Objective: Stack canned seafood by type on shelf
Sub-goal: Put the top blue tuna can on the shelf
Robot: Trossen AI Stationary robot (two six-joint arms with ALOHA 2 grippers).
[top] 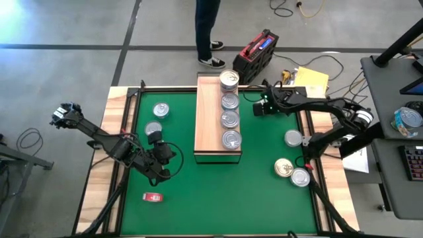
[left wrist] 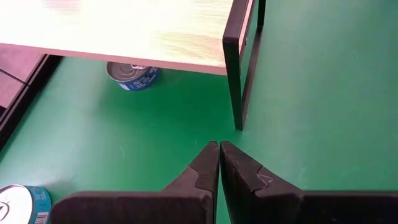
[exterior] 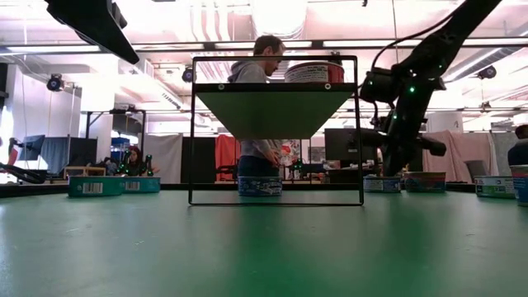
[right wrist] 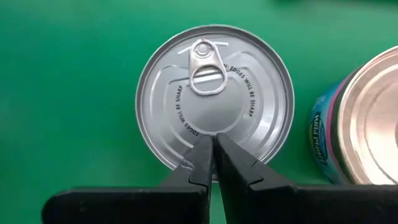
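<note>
The shelf stands mid-table with several silver-lidded cans in a row on top. One blue-labelled can sits on the mat under it. My left gripper is shut above bare mat, pointing at the shelf's near left leg. My right gripper is shut, its tips over the near rim of a silver can that stands on the mat right of the shelf's far end. A second can stands beside it. In the high view my right arm hides both. My right gripper points steeply down with its shut tips over the silver can's lid, just inside the rim opposite the pull tab. I cannot tell whether the tips touch the lid or hover just above it. The can stands flat on the mat.
Two cans lie left of the shelf. Right of it are a silver can, a gold-lidded one and another silver one. A small red flat object lies near front left. A person stands beyond the table.
</note>
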